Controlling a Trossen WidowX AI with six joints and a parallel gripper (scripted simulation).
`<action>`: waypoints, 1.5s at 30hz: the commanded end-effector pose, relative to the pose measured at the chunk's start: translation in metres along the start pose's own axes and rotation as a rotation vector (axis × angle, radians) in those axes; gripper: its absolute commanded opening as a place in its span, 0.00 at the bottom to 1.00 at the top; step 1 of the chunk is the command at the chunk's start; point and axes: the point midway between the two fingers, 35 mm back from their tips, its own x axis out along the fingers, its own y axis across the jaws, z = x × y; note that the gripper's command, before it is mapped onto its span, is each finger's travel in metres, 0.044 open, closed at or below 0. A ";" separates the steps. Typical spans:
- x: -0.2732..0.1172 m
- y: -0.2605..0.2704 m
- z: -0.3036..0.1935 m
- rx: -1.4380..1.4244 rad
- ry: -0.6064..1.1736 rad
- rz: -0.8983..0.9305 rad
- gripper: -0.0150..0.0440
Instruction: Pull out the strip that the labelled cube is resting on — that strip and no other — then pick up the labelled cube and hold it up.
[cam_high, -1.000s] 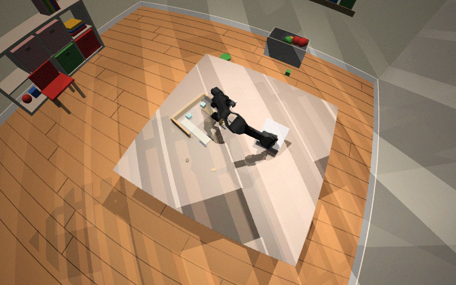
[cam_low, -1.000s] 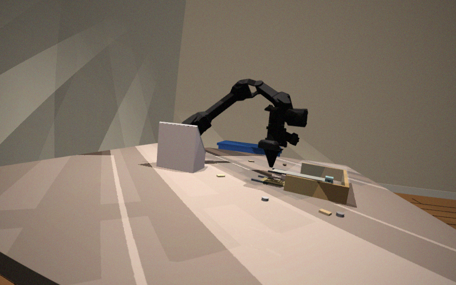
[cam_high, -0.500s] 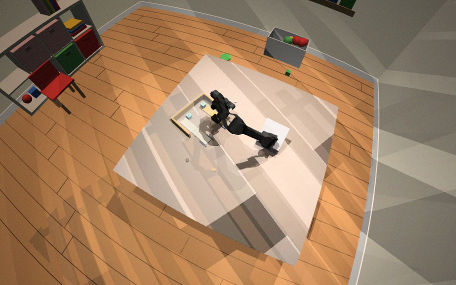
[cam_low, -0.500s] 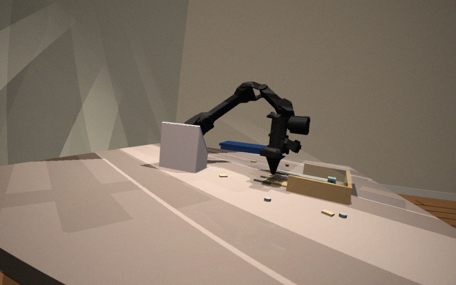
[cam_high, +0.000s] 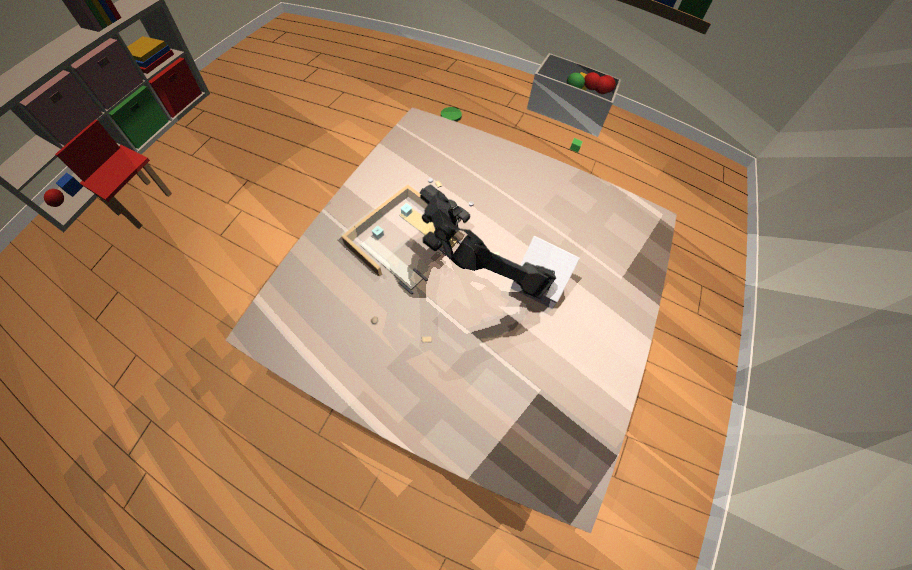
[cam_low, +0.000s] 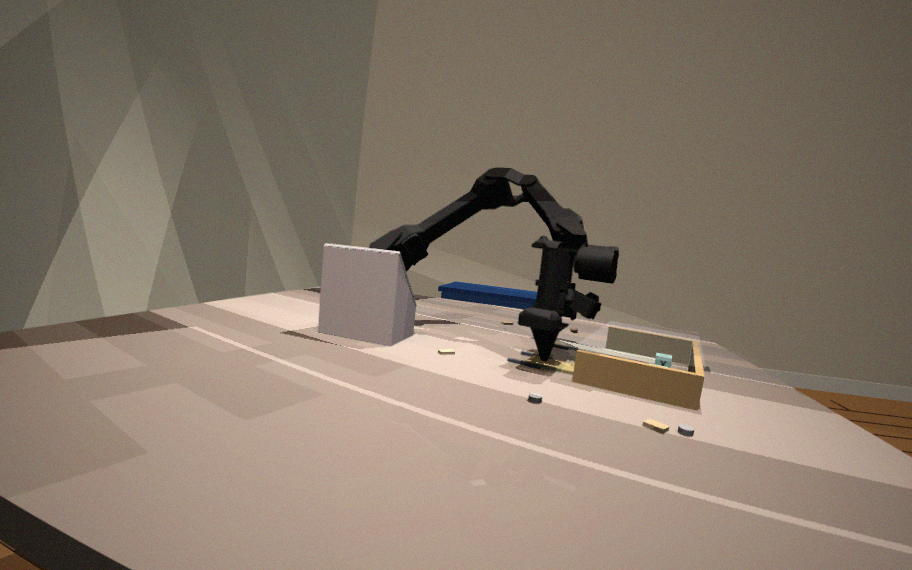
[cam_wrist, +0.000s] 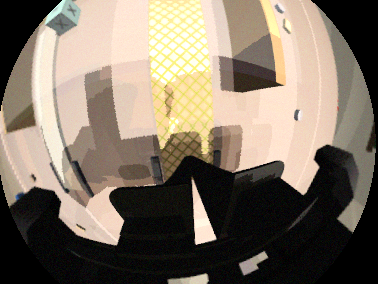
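I've got 2 small pale-teal cubes: one (cam_high: 406, 210) by the far end of the flat yellow strip w/ a crosshatch pattern (cam_high: 418, 221) (cam_low: 563, 367) (cam_wrist: 181, 60), the other (cam_high: 377, 231) (cam_wrist: 63, 16) by the far part of the plain off-white strip (cam_high: 396, 264) (cam_wrist: 46, 100). That's 2 strips, both w/ a pair of dark bars at the near end, so 4 bars in the wrist cam. 1 tan wooden open-sided frame (cam_high: 363, 255) (cam_low: 635, 379) (cam_wrist: 272, 40) stands around the cubes. In the ext. view I count 2 small grey discs nearby, a near one (cam_low: 534, 397) and a farther-right one (cam_low: 685, 430).

Hard to see: the arm covers part of the yellow strip from the top; the ext. view gives me just 1 cube, partly behind the frame wall, its mark blurry. The wrist cam cuts off the top edge of its cube.

That wrist-cam cube has a dark X on each of 2 faces. Can't tell which is the labelled one, but both cubes are inside the frame. My black gripper (cam_high: 443, 231) (cam_low: 544, 358) (cam_wrist: 188, 159) is clenched on nothing, pointing down at the yellow strip's near end; can't tell if it's touching.
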 end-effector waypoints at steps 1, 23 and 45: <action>0.001 -0.001 -0.001 0.007 -0.001 0.004 0.25; 0.002 -0.001 -0.001 0.007 -0.001 0.004 0.25; 0.004 -0.001 -0.006 0.007 -0.001 0.004 0.25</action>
